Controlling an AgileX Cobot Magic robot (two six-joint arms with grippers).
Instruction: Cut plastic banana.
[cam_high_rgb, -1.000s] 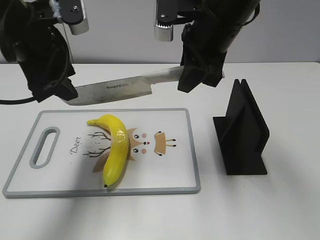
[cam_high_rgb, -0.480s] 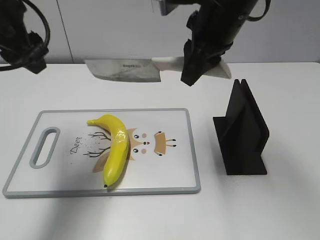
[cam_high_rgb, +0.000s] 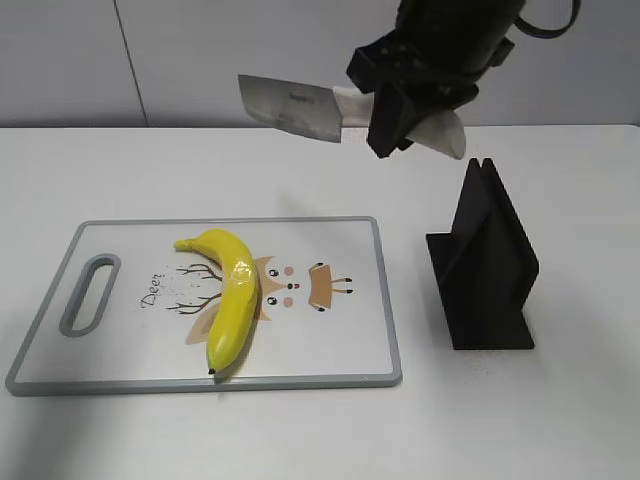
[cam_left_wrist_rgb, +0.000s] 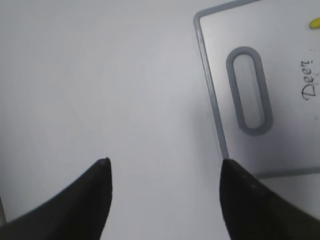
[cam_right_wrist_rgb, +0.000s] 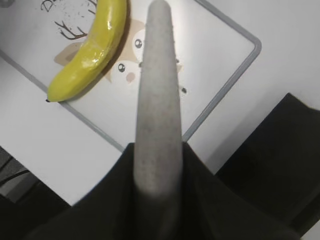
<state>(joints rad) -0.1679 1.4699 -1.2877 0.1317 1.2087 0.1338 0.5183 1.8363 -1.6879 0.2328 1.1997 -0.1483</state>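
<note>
The plastic banana (cam_high_rgb: 230, 296) lies whole on the white cutting board (cam_high_rgb: 340, 350), left of the deer's face drawing; it also shows in the right wrist view (cam_right_wrist_rgb: 92, 47). My right gripper (cam_high_rgb: 395, 115) is shut on the pale handle (cam_right_wrist_rgb: 156, 100) of a cleaver knife (cam_high_rgb: 290, 106), held high above the board's far edge, blade pointing left. My left gripper (cam_left_wrist_rgb: 165, 167) is open and empty over bare table, left of the board's handle slot (cam_left_wrist_rgb: 249, 90). The left arm is out of the exterior view.
A black knife stand (cam_high_rgb: 485, 262) stands on the table right of the board; it shows dark at the right of the right wrist view (cam_right_wrist_rgb: 280, 160). The white table (cam_high_rgb: 560, 420) surrounds the board.
The right gripper has lifted the knife higher and to the right, away from the left. The left arm has let go of the blade and drawn out of the exterior view.
</note>
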